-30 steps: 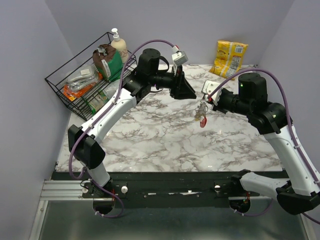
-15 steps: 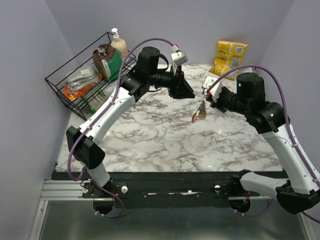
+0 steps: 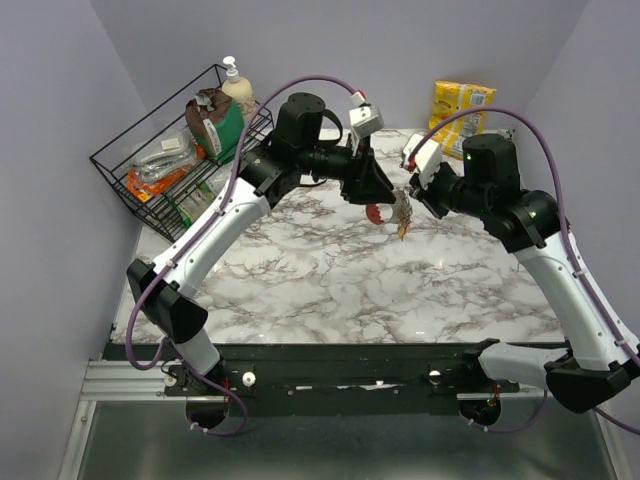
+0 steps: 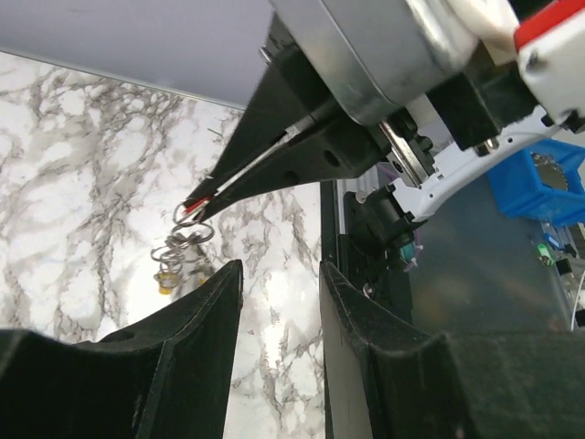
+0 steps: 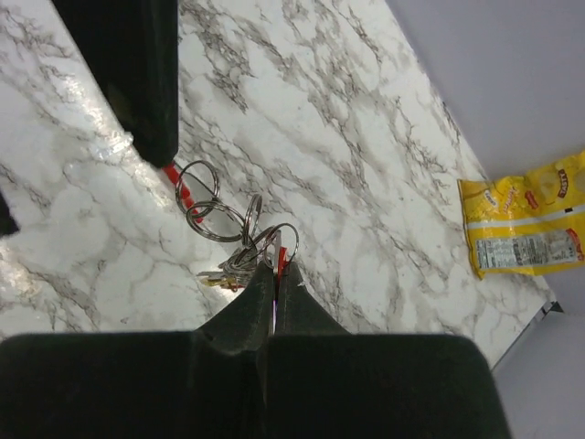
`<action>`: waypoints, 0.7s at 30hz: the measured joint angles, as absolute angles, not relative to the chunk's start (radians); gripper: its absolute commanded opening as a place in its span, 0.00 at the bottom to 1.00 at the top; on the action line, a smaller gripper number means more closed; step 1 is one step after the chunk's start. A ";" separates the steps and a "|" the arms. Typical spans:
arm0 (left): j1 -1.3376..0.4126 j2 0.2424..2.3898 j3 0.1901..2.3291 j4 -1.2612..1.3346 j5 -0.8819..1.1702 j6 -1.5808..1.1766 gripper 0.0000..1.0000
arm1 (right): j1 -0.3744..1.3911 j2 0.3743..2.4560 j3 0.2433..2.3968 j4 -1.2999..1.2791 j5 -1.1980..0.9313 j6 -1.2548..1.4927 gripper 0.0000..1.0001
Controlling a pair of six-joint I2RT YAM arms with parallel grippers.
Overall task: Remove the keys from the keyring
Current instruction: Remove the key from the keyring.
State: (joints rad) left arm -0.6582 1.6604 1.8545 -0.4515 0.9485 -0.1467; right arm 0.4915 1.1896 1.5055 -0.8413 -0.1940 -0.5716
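The keys [image 3: 402, 224] hang in a bunch above the marble table [image 3: 330, 270], and in the right wrist view they [image 5: 227, 273] sit just left of my fingertips. My right gripper [image 3: 408, 201] [image 5: 278, 267] is shut on a red-headed key of that bunch. Linked metal rings of the keyring [image 5: 208, 203] [image 4: 189, 236] trail toward a red strap [image 3: 375, 213] [image 5: 175, 177], which lies against one finger [image 5: 137, 82] of my left gripper [image 3: 378, 193]. The left gripper [image 4: 281, 271] stands open with only table showing between its fingers. I cannot tell whether the strap is hooked on that finger.
A black wire basket [image 3: 122, 172] with packets and a soap bottle [image 3: 237, 88] stands at the back left. A yellow snack bag [image 3: 458, 115] [image 5: 526, 224] leans at the back right. Grey walls close in on both sides.
Both grippers have come together over the table's far middle. The bunch stayed at about the same height with the right gripper, and the red strap swung from hanging below up and left to the left gripper's tip.
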 measured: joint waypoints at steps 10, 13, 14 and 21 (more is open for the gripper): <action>-0.727 1.668 1.841 -0.458 0.863 -0.125 0.48 | 0.492 1.206 1.547 -0.873 -0.196 -0.484 0.01; -0.729 1.677 1.840 -0.457 0.810 -0.120 0.48 | 0.492 1.206 1.548 -0.878 -0.196 -0.470 0.01; -0.730 1.680 1.838 -0.457 0.793 -0.119 0.48 | 0.492 1.206 1.549 -0.881 -0.196 -0.466 0.01; -0.748 1.700 1.832 -0.457 0.736 -0.117 0.48 | 0.492 1.206 1.557 -0.899 -0.203 -0.434 0.01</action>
State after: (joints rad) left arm -0.7483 1.6997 1.8317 -0.4572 0.7361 -0.1165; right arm 0.4915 1.2060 1.5574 -0.8986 -0.2031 -0.4335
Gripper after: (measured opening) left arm 0.480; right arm 0.023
